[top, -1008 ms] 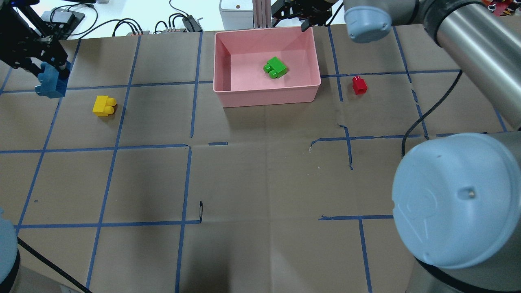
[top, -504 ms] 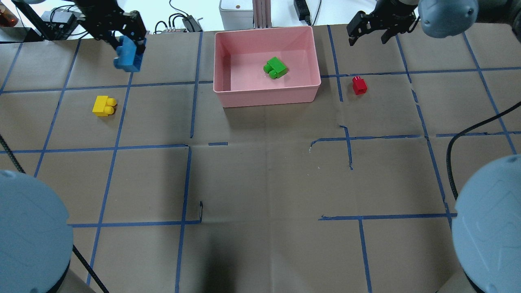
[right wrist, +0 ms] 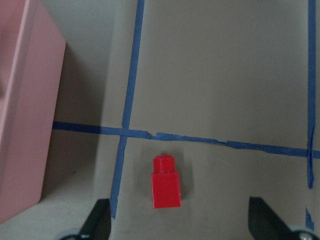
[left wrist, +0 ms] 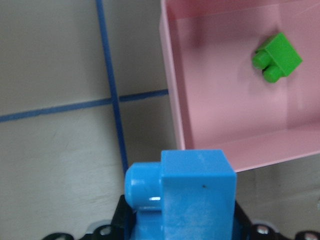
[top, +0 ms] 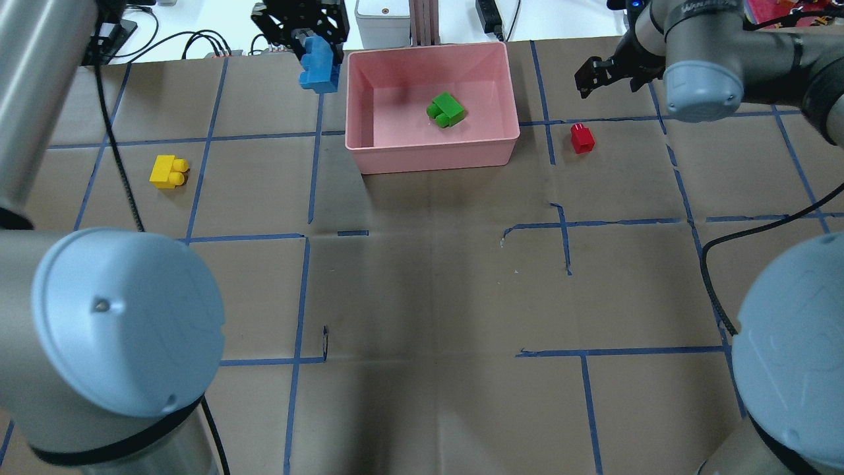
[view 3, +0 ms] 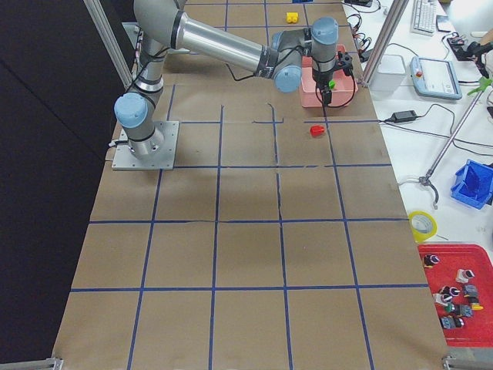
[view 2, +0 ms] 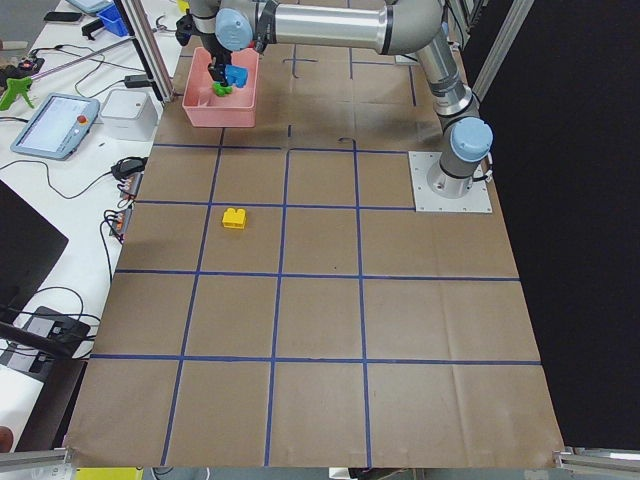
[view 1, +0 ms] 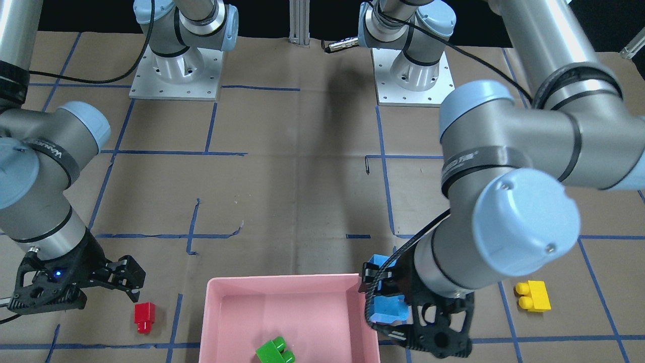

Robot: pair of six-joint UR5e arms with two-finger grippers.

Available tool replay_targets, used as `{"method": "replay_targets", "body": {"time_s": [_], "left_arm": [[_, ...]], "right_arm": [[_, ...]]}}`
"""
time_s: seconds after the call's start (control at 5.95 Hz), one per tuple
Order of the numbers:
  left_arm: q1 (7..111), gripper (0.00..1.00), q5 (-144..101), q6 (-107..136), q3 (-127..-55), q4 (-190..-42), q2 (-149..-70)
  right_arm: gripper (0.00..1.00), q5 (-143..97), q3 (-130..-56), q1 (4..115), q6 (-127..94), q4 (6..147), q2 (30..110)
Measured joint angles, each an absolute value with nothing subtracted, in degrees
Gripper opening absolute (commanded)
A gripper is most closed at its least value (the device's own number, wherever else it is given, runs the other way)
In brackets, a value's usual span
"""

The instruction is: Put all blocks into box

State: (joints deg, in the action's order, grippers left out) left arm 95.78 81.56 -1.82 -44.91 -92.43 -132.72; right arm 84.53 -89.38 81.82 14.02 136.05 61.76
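My left gripper (top: 321,66) is shut on the blue block (top: 320,63) and holds it in the air just outside the far left corner of the pink box (top: 432,158). The left wrist view shows the blue block (left wrist: 185,195) beside the box's left wall (left wrist: 172,100). The green block (top: 447,109) lies inside the box. My right gripper (top: 606,82) is open and hovers just beyond the red block (top: 582,138), which lies on the table right of the box. In the right wrist view the red block (right wrist: 165,182) lies between the open fingers. The yellow block (top: 169,171) lies far left.
Blue tape lines grid the brown paper table top (top: 422,297). Cables and small devices (top: 290,36) sit past the far edge. The arms' elbow joints (top: 125,316) loom over the near corners. The two arm bases (view 1: 176,70) stand at the robot's side.
My left gripper has carried the blue block from the far left to the box's left edge. My right gripper has moved from over the box to the red block's side, staying open.
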Motion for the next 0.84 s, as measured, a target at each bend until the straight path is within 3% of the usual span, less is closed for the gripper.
{"method": "replay_targets", "body": {"time_s": [0.17, 0.34, 0.5, 0.67, 0.84], "left_arm": [[97.3, 0.28, 81.5, 0.5, -42.2, -90.9, -137.1], [98.0, 0.4, 81.7, 2.0, -41.5, -88.7, -140.4], [98.6, 0.97, 81.9, 3.7, -41.5, -87.6, -142.4], [99.3, 0.99, 82.0, 6.2, -41.6, -87.1, -142.8], [99.7, 1.0, 82.0, 9.1, -41.6, -87.1, -142.5]], "right_arm": [[0.96, 85.0, -90.5, 81.8, 14.0, 140.8, 59.1], [0.96, 85.3, -91.6, 81.9, 14.1, 143.8, 57.0], [0.96, 85.9, -93.1, 82.0, 14.1, 145.3, 55.7], [0.92, 86.7, -94.7, 82.1, 14.1, 146.8, 54.9], [0.74, 87.1, -96.0, 82.2, 14.0, 148.1, 54.3]]}}
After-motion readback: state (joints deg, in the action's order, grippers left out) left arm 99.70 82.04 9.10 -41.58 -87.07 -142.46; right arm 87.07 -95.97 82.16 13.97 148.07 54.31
